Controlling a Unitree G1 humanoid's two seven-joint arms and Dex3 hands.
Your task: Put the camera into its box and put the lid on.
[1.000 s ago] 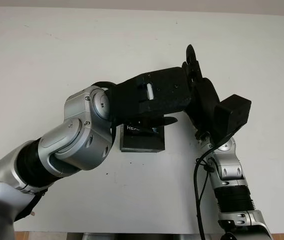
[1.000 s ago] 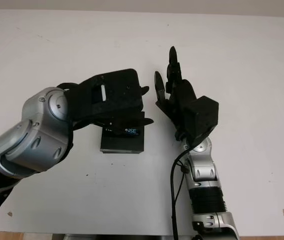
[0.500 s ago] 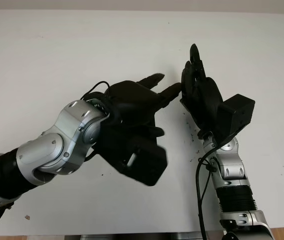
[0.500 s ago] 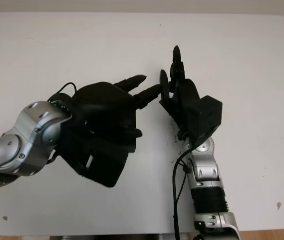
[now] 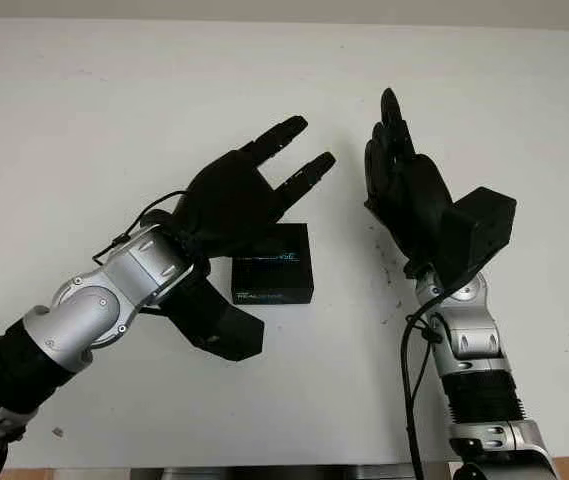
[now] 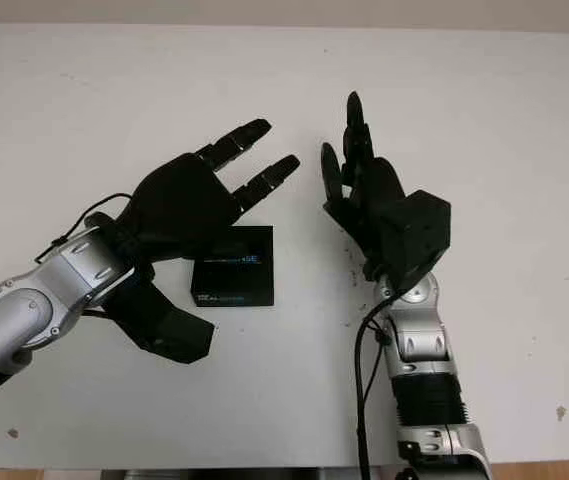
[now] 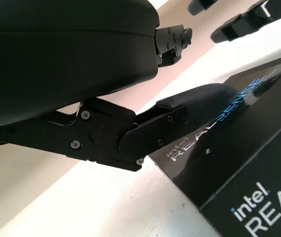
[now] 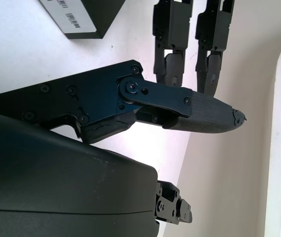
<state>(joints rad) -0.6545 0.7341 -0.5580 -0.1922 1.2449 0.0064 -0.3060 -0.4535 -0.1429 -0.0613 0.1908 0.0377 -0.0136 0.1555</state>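
Note:
A black box (image 5: 274,263) printed "Intel RealSense" lies shut, lid on, in the middle of the white table (image 5: 84,110). It also appears in the left wrist view as the box (image 7: 239,148) and, as one corner, in the right wrist view as the box (image 8: 81,17). My left hand (image 5: 289,155) hangs open above the table. Its palm is just left of the box and its fingers (image 6: 264,180) point away over the box's far side, holding nothing. My right hand (image 5: 389,150) stands upright and open to the right of the box, apart from it.
The table's front edge (image 5: 294,468) runs along the bottom of the view. A black cable (image 5: 409,370) loops beside my right forearm. The left wrist's black camera block (image 5: 214,325) hangs low, close to the box's near left corner.
My left hand, which covered the box a second ago, has lifted, turned and drawn back to the left, uncovering the shut box. The right hand has barely moved.

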